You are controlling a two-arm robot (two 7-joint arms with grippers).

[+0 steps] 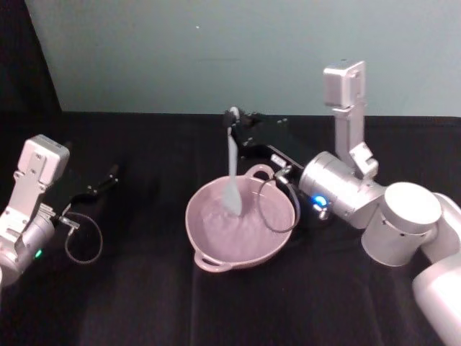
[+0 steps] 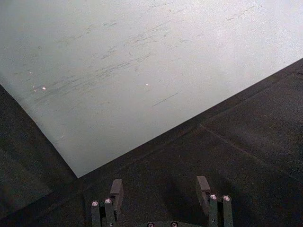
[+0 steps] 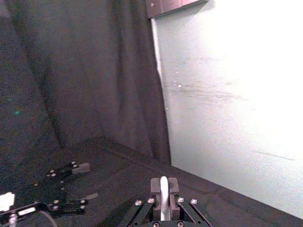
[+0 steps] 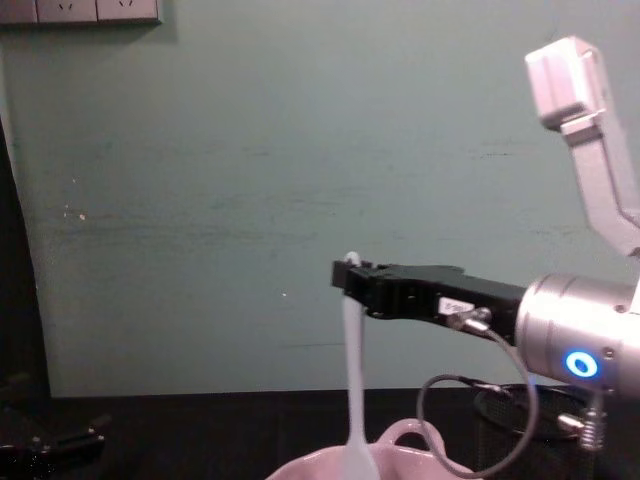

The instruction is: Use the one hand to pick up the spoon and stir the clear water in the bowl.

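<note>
Head view shows spoon (image 1: 231,164) scoop in bowl (image 1: 248,241); fingers of right gripper (image 1: 235,121) clamp its handle.

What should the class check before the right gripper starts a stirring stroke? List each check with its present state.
1. Right gripper shut on the spoon at its handle tip: ok.
2. Scoop down inside the bowl: ok.
3. Bowl standing level on the black table: ok.
4. Wrist cable free of the bowl's rim: cannot tell; it overlaps the rim in the head view.
5. Left gripper open, off to the left, apart from the bowl: ok.
6. Water depth: cannot tell.
</note>
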